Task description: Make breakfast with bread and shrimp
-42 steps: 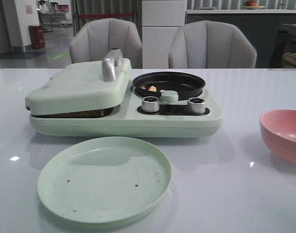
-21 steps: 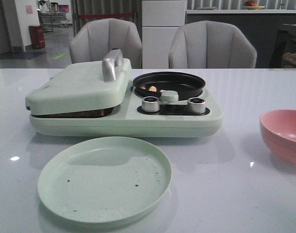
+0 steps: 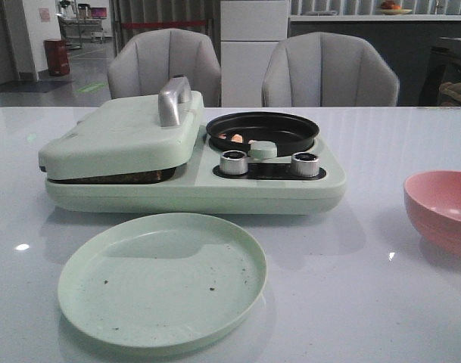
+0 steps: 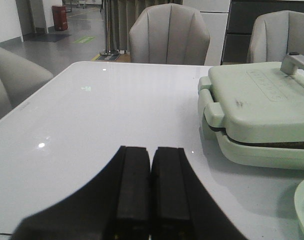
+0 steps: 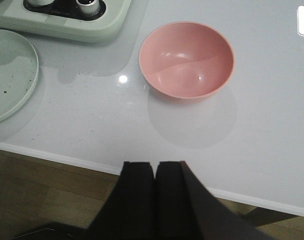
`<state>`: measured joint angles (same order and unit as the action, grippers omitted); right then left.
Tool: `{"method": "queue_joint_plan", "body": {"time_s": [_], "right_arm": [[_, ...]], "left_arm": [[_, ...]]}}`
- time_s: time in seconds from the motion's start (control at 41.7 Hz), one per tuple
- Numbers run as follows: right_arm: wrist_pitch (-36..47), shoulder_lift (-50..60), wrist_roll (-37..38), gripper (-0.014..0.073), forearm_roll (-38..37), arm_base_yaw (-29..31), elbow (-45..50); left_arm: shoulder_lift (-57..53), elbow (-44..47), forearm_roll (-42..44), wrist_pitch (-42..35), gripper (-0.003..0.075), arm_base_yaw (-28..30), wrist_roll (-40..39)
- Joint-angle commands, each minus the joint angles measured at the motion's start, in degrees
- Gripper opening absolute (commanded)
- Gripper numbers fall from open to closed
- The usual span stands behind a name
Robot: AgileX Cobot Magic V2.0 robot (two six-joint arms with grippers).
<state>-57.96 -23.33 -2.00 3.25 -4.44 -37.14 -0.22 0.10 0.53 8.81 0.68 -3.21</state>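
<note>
From the front, a pale green breakfast maker [image 3: 192,178] sits on the white table [image 3: 381,302]. Its lid [image 3: 120,136] on the left is down, and a thin dark strip of bread [image 3: 113,178] shows in the slot beneath it. On the right of the appliance, a black round pan [image 3: 263,130] holds a small orange piece of shrimp [image 3: 236,138] near its left side. Two silver knobs [image 3: 234,162] stand in front of the pan. A green plate [image 3: 162,278] with a few dark crumbs lies in front of the appliance, and a pink bowl [image 3: 440,208] sits at the right edge. Neither arm shows in this view.

In the left wrist view, the left gripper [image 4: 151,197] has its two black pads pressed together with nothing between them. It hangs over bare table, off to the side of the closed appliance, well apart from the bread edge [image 4: 271,145] visible under the lid.

In the right wrist view, the right gripper [image 5: 154,200] is also closed on nothing, above the near table edge. The pink bowl lies beyond it; no shrimp is visible here.
</note>
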Motion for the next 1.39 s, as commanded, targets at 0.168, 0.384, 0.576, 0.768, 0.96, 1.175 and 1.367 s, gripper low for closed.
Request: {"method": "queue_joint_plan", "body": {"time_s": [0.168,0.384,0.576,0.768,0.96,1.175,1.367], "right_arm": [[3.90,-0.37,0.03,0.0052,-0.08,-0.14,-1.55],[3.90,-0.37,0.03,0.0052,-0.08,-0.14,-1.55],[3.90,-0.37,0.03,0.0052,-0.08,-0.14,-1.55],[3.90,-0.37,0.03,0.0052,-0.08,-0.14,-1.55],[3.90,-0.37,0.03,0.0052,-0.08,-0.14,-1.55],[4.45,1.09,0.03,0.0052,-0.13,0.14,-0.53],[17.43,7.57,-0.04,0.0052,-1.08,5.20,8.60]], "left_arm": [[-1.36,0.35,-0.53,-12.35,0.0102,-0.39,-0.01],[-1.36,0.35,-0.53,-12.33,0.0102,-0.39,-0.01],[-1.26,0.35,-0.53,-12.33,0.0102,-0.39,-0.01],[-1.26,0.35,-0.53,-12.33,0.0102,-0.39,-0.01],[-1.26,0.35,-0.53,-12.33,0.0102,-0.39,-0.01],[-1.26,0.35,-0.53,-12.33,0.0102,-0.39,-0.01],[-1.26,0.35,-0.53,-12.26,0.0102,-0.39,-0.01]]}}
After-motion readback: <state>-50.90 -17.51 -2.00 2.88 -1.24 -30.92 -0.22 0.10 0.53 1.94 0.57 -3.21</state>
